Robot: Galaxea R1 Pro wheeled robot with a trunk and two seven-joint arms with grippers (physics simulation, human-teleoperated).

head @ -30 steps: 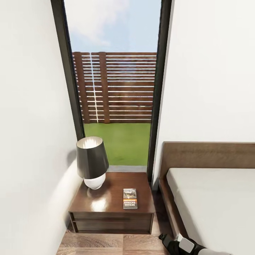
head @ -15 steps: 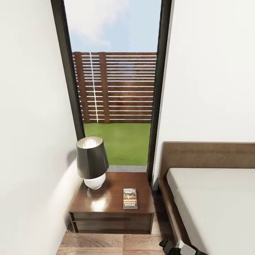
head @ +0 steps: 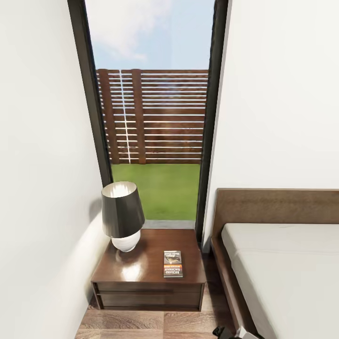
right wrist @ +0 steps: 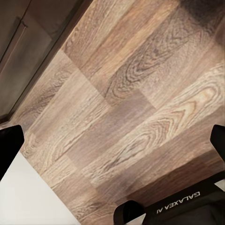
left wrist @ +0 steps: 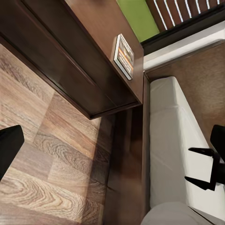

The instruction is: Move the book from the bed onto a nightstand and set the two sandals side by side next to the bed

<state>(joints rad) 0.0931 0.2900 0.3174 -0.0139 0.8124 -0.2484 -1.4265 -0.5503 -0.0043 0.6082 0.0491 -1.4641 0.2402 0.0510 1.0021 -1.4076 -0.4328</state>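
The book [head: 173, 263] lies flat on the nightstand [head: 141, 270], near its front right corner, to the right of the lamp. The left wrist view shows the book [left wrist: 124, 56] on the nightstand [left wrist: 91, 26] beside the bed [left wrist: 171, 131]. The bed's [head: 287, 268] grey mattress is bare where it shows. My left gripper [left wrist: 112, 145] hangs open over the wood floor, holding nothing. My right gripper [right wrist: 112, 140] is open over the floor; its spread fingers [left wrist: 199, 151] show by the mattress edge. The sandals are out of view.
A black-shaded lamp [head: 122, 214] stands on the nightstand's back left. A tall black-framed window [head: 155, 141] is behind it, and a white wall [head: 42, 188] closes the left side. The robot's base [right wrist: 178, 208] sits on the plank floor [head: 141, 325] before the nightstand.
My right arm has sunk toward the bottom edge of the head view, and now just its tip shows. The book, nightstand and camera have not moved.
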